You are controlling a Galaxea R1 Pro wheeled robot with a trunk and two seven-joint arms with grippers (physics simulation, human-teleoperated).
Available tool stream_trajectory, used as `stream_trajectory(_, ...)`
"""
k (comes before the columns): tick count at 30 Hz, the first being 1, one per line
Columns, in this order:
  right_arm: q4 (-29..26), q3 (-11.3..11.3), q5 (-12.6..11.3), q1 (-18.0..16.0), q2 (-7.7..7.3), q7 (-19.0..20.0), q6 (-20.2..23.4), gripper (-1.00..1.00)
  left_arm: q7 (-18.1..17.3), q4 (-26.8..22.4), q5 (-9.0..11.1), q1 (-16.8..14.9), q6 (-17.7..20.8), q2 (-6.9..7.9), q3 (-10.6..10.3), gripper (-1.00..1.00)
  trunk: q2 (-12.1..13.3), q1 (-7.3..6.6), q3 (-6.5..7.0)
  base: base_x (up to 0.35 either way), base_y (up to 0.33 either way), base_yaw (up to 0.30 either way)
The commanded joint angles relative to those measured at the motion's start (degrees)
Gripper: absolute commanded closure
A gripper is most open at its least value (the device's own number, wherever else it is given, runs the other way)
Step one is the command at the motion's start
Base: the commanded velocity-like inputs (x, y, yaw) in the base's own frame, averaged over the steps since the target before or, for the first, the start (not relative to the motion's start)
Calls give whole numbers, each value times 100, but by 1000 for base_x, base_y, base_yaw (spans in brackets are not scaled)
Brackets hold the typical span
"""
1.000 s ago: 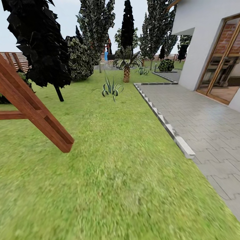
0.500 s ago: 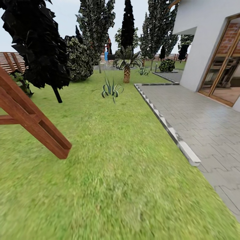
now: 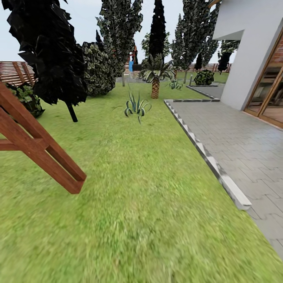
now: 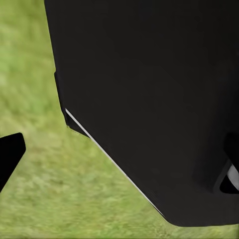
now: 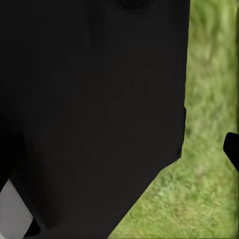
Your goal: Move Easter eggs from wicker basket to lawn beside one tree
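While the head view looks over the garden, the lawn spreads from the foreground to the far fence. A slanted wooden beam of a frame stands at the left, with a near-black tree behind it. A spiky plant and a small palm grow further on, and tall dark trees line the back. A paved terrace with a pale kerb runs along the right beside the white house wall. Against the picture of a second ago, the whole scene sits a little to the right and lower, so the camera has turned. No writing can be read.

From the left wrist, a black body of the robot blocks most of the grass; whether the left claw is apart or together I cannot tell.

From the right wrist, another black body stands before the grass; the right claw's state cannot be told either.
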Motion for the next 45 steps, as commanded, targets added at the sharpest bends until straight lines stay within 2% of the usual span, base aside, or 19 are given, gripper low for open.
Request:
stream_trajectory(1,22,4,-62,-9,-10,35,-27,-100,-17,-9,-6,3,2,2,-2,-100,-2,4,-3,341,0,98)
stream_trajectory(15,22,2,-62,-9,-30,74,-29,-100,-17,-9,-6,3,6,2,-2,-100,-2,4,-3,341,0,11)
stream_trajectory(24,22,12,-43,-9,-2,44,-29,-100,-17,-9,-6,3,6,2,-2,-100,-2,4,-3,341,0,-173)
stream_trajectory(45,22,12,-48,-9,3,30,-29,-100,-17,-9,-6,3,-3,2,-2,-100,-2,4,-3,341,0,-6)
